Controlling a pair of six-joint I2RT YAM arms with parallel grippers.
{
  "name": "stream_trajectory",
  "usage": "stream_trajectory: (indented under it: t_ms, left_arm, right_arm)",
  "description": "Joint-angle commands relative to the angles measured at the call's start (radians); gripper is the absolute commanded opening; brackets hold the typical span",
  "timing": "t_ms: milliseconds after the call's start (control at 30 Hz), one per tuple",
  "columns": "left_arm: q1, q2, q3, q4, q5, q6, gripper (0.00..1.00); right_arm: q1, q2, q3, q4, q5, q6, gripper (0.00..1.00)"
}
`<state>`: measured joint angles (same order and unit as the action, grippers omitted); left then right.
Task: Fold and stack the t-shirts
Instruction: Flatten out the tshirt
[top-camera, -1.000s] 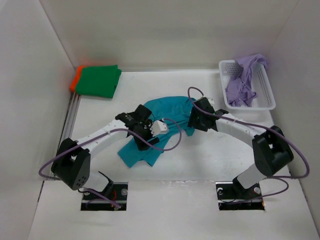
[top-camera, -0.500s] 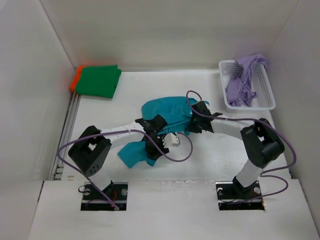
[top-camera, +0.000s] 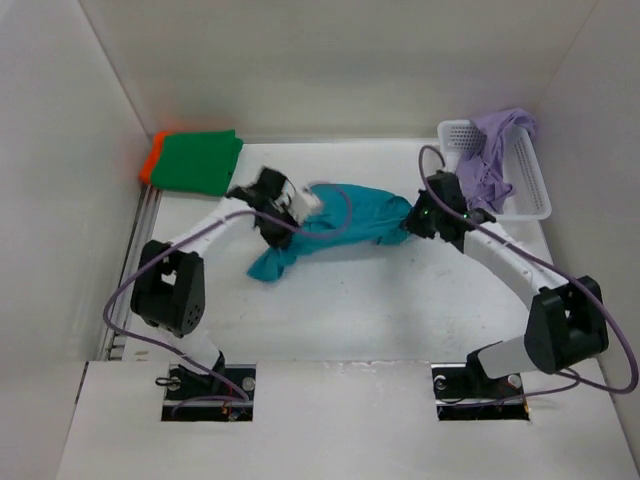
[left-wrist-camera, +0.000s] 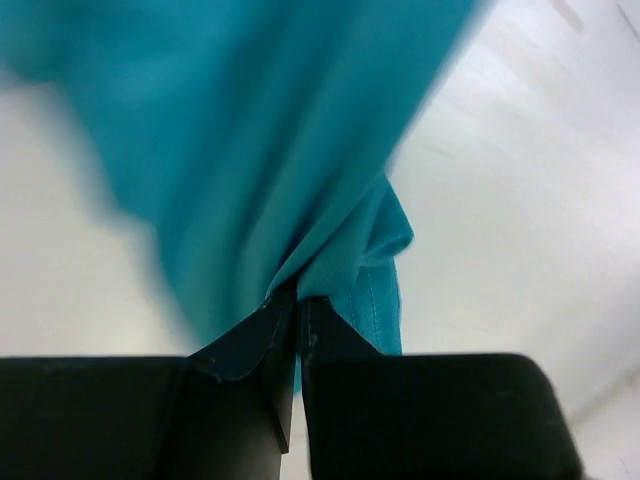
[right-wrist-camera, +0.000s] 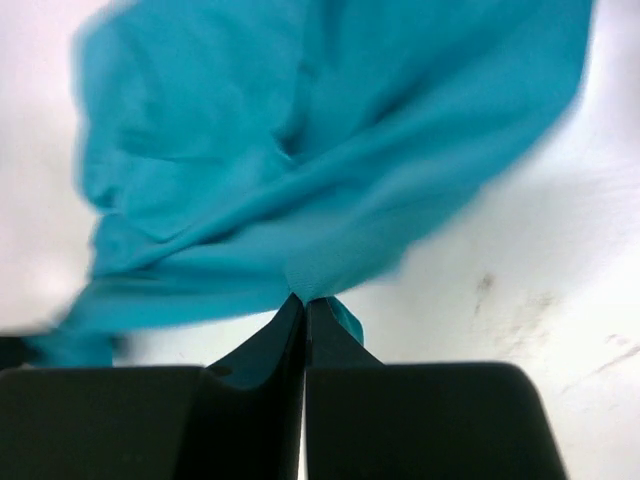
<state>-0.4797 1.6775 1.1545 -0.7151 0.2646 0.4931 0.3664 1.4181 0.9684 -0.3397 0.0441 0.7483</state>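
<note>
Left gripper (left-wrist-camera: 297, 300): jaws pressed together on a pinched fold of the teal shirt (top-camera: 350, 215), with the cloth bunching out right at the tips.
Right gripper (right-wrist-camera: 303, 300): jaws also closed tight, clamping a small gathered point of the same shirt.
Teal shirt: pulled into a rumpled band running from one gripper to the other. A loose tail hangs past the left gripper (top-camera: 280, 222) on its near side, down to the table (top-camera: 380, 300). Whether the middle rests on the table or is lifted, I cannot tell.
Right gripper, seen from above (top-camera: 412, 222): at the right end of the teal band.
Green shirt (top-camera: 200, 162): folded flat, beyond and to the left of the left gripper, near it but apart.
Orange shirt (top-camera: 152, 160): under the green one, with only its left edge showing.
Lavender shirt (top-camera: 490, 160): crumpled in the basket (top-camera: 455, 133), draped over its far rim, just beyond and to the right of the right gripper.
Basket: white mesh, close beside the right gripper.
Wrist views: the teal cloth is motion-blurred in both.
</note>
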Motion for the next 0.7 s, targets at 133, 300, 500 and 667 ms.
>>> stream_trajectory:
  t_ms: [133,300,500,667]
  left_arm:
    - [0.328,-0.030,0.660,-0.033,0.048,-0.045,0.00]
    - [0.381,-0.039,0.789,-0.073,0.039,0.019,0.00]
    - [0.366,-0.218,0.474,-0.078,0.035,0.172,0.03]
    - [0.286,-0.329,0.132,-0.269,0.030,0.352,0.07]
  right_arm:
    - [-0.155,-0.042,0.461,-0.203,-0.001,-0.213,0.01]
    - [-0.188,-0.100,0.604,-0.286,-0.022,-0.257,0.03]
    - [-0.183,-0.211,0.448,-0.331,-0.076,-0.251,0.04]
    - [-0.113,-0.249,0.233,-0.314,-0.096,-0.204,0.04]
